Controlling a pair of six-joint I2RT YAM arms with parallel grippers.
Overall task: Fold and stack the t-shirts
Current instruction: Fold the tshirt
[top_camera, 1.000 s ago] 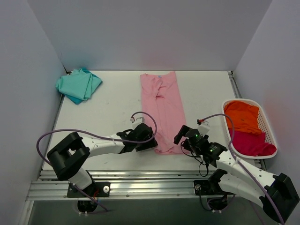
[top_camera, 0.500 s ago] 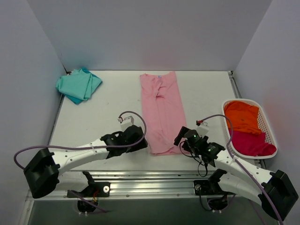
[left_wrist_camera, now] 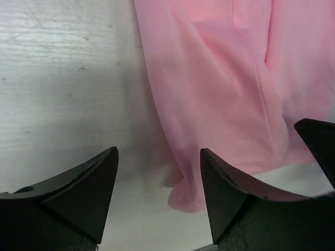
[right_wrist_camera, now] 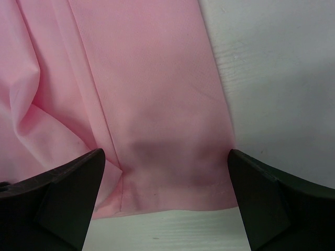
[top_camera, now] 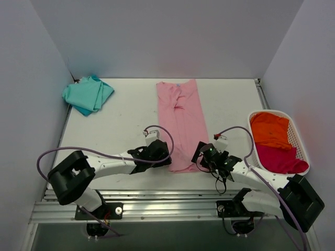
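Counting four t-shirts: one pink shirt lies as a long strip mid-worktop, one teal shirt is bundled at the far-left corner, and one orange shirt and one magenta shirt fill the basket. Left gripper and right gripper, both spread wide and holding nothing, flank the pink near hem, with white worktop on either side.

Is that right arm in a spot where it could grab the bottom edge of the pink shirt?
Probably yes. The right arm's fingers stand open over the right part of the pink shirt at its near hem. The hem lies between them, and the cloth is flat on the table.
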